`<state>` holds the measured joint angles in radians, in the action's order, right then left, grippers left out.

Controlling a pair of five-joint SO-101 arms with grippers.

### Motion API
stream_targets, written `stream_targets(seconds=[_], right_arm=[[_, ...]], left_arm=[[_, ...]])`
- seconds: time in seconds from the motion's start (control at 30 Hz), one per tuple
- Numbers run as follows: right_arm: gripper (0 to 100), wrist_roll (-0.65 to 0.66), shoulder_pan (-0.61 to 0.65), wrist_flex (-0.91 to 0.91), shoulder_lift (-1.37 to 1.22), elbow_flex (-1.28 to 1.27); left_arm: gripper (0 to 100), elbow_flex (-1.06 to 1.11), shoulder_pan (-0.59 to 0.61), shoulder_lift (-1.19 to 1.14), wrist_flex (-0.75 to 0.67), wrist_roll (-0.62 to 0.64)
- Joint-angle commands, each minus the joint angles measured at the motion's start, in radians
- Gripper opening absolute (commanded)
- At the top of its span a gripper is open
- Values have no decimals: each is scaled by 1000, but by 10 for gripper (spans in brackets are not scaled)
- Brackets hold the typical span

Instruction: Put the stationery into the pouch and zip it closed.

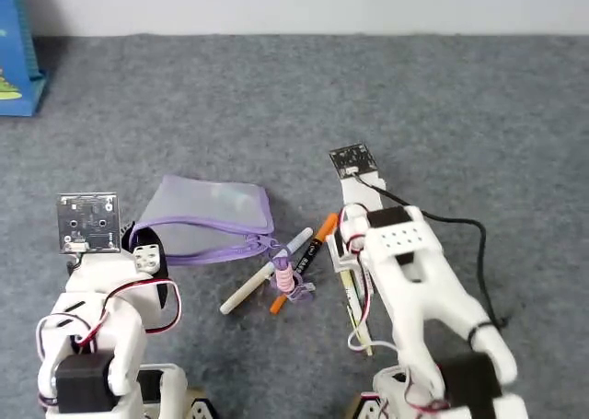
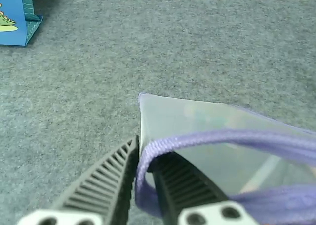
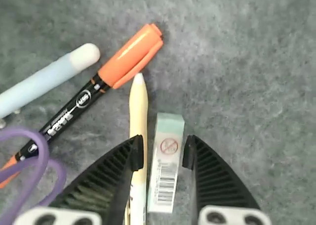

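The translucent pouch (image 1: 210,215) with a purple zip edge lies left of centre, its mouth facing the stationery. My left gripper (image 1: 147,251) is at its left corner, and the left wrist view has this gripper (image 2: 145,153) shut on the pouch's purple rim (image 2: 222,138). An orange-capped marker (image 1: 313,246) and a pale pen (image 1: 262,279) lie crossed by the zip pull (image 1: 294,285). My right gripper (image 3: 162,148) stands open low over the mat, straddling a white eraser (image 3: 167,178). A pencil (image 3: 138,106) runs under one finger (image 3: 123,170). The marker (image 3: 126,57) lies just beyond.
A blue box (image 1: 17,64) stands at the far left edge by the wall. Grey carpet stretches open behind the pouch and to the right. The right arm's black cable (image 1: 460,226) loops over the mat beside that arm.
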<state>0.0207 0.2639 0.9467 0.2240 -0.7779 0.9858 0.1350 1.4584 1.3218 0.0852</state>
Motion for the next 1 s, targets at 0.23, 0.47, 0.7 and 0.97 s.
stream_targets(seconds=[0.23,0.47,0.7,0.97], right_arm=[[147,-8,-51,-10,-197,176],[9,-5,-54,2,-216,175],[8,84,-54,94,-28,117],[8,84,-2,229,415,23]], left_arm=[[13,4,6,-2,-11,11],[13,4,6,-2,-11,11],[13,4,6,-2,-11,11],[13,4,6,-2,-11,11]])
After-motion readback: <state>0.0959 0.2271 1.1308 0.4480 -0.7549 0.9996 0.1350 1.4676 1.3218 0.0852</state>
